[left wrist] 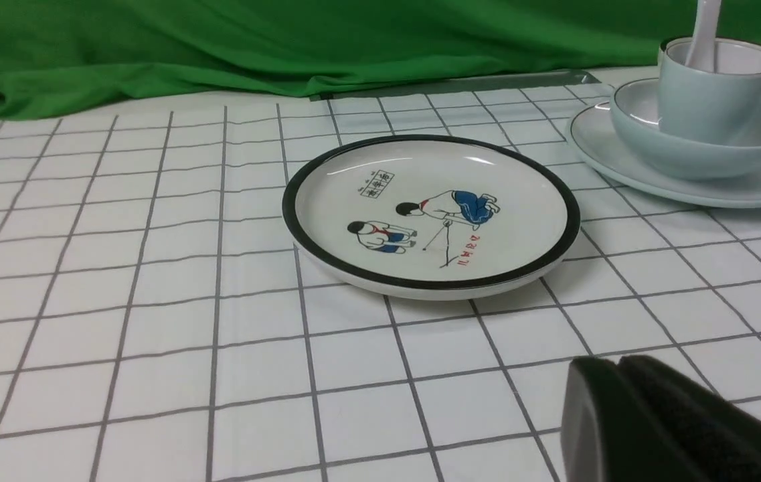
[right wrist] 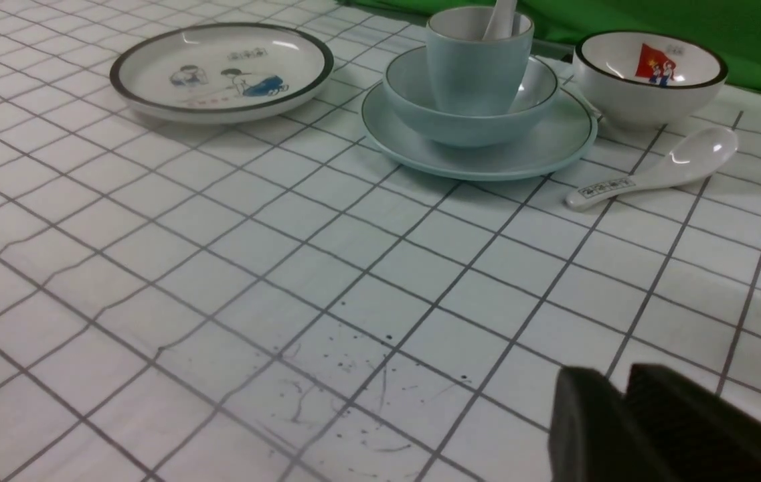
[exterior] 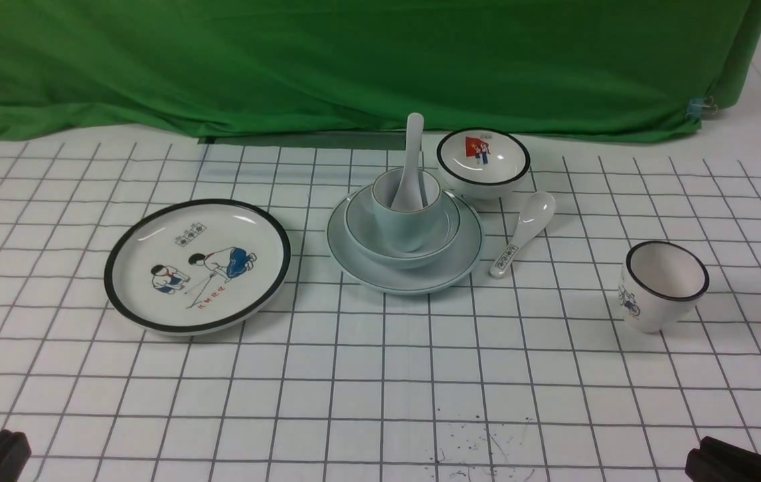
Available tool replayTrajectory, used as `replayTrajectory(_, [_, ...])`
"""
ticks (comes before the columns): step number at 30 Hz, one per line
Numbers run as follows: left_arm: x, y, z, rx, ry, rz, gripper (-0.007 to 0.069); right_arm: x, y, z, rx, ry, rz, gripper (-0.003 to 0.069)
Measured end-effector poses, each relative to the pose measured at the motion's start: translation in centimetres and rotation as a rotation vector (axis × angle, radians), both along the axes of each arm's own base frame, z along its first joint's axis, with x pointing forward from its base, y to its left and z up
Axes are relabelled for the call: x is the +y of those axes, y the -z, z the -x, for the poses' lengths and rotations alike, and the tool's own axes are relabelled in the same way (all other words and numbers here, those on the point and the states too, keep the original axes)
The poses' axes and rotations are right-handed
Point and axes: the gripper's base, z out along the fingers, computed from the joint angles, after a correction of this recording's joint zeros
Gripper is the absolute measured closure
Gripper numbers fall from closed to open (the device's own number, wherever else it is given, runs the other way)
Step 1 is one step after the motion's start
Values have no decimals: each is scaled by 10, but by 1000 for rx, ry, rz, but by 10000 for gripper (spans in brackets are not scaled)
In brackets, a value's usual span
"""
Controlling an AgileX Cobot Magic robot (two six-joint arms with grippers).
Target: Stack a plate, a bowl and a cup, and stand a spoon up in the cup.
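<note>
The pale blue-green plate (exterior: 450, 264) lies mid-table with the pale blue-green bowl (exterior: 368, 242) on it. The pale blue-green cup (exterior: 401, 226) stands in the bowl. The plain white spoon (exterior: 412, 154) stands in the cup, handle up. The stack also shows in the left wrist view, with the cup (left wrist: 708, 94), and in the right wrist view, with the cup (right wrist: 477, 67). My left gripper (exterior: 2, 445) is shut and empty at the near left corner. My right gripper (exterior: 705, 452) is part open and empty at the near right corner. Both are far from the stack.
A white black-rimmed plate with cartoon children (exterior: 197, 264) lies left of the stack. A white bowl with a red flag (exterior: 483, 161) stands behind it to the right. A spoon with a printed handle (exterior: 523, 233) lies beside the stack. A white black-rimmed cup (exterior: 662, 286) stands at right.
</note>
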Motion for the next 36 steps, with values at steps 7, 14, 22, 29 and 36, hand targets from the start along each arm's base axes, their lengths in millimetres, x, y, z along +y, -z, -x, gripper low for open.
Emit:
replayTrajectory(7, [0, 0, 0, 1, 4, -12, 653, 0, 0, 0, 0, 0, 0, 526])
replayTrajectory(14, [0, 0, 0, 2, 4, -12, 653, 0, 0, 0, 0, 0, 0, 512])
replayTrajectory(22, [0, 0, 0, 2, 4, -12, 653, 0, 0, 0, 0, 0, 0, 489])
replayTrajectory(29, [0, 0, 0, 2, 4, -12, 653, 0, 1, 1, -6, -1, -4, 480])
replayTrajectory(36, [0, 0, 0, 0, 3, -26, 653, -18, 1, 12, -118, 118, -65, 468])
